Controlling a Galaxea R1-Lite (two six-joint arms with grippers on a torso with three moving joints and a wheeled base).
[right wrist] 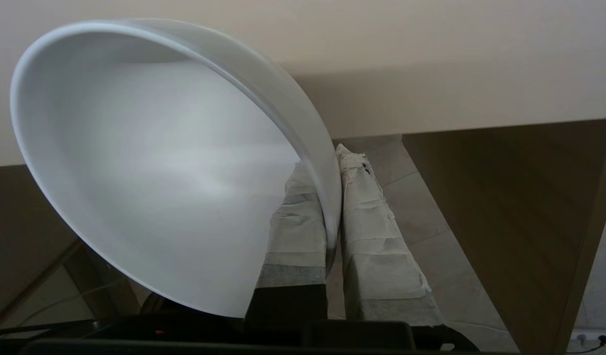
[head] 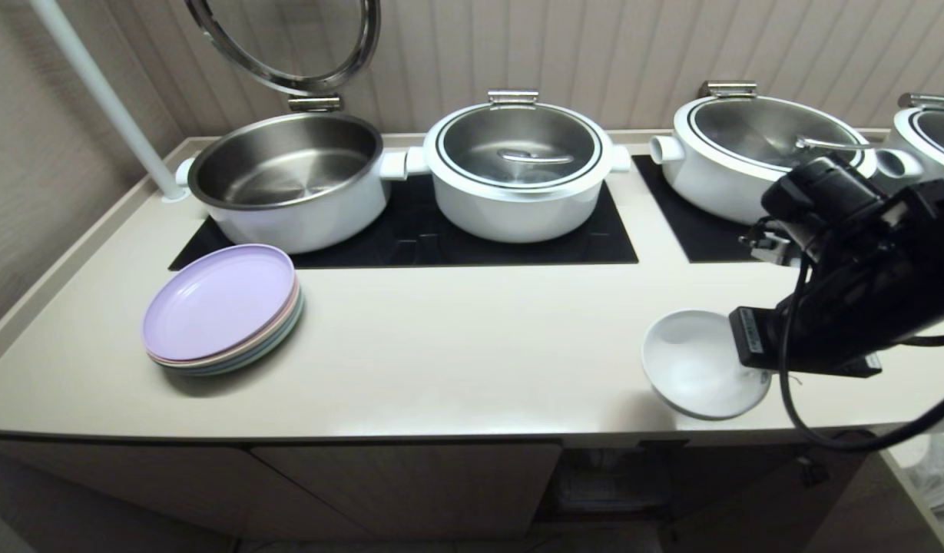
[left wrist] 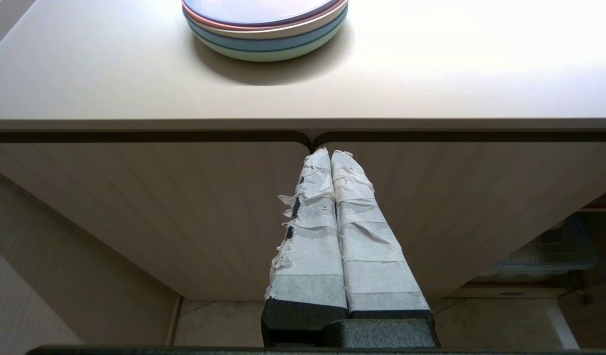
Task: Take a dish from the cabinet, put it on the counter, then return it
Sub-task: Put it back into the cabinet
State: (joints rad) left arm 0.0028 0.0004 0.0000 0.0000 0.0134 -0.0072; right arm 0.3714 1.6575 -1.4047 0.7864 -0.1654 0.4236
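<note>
Taped right gripper (right wrist: 332,207) pinches the bowl (head: 698,369) by its rim, tilted at the counter's (head: 456,346) five o'clock edge; level it before lowering; left gripper (left wrist: 331,158), jaws together, idles by the cabinet (left wrist: 135,207)

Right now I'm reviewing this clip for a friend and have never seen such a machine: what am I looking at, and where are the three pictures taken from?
It is a two-armed robot at a kitchen counter. The wide picture comes from a camera on its head, looking down. The other two come from cameras on its wrists, behind the taped fingers.

On the counter are a stack of pastel plates and four white pots, the leftmost pot with its lid raised.

The right gripper is shut on the rim of a small white bowl, held tilted over the counter's front edge. The left gripper is shut and empty, parked low before the cabinet doors.
</note>
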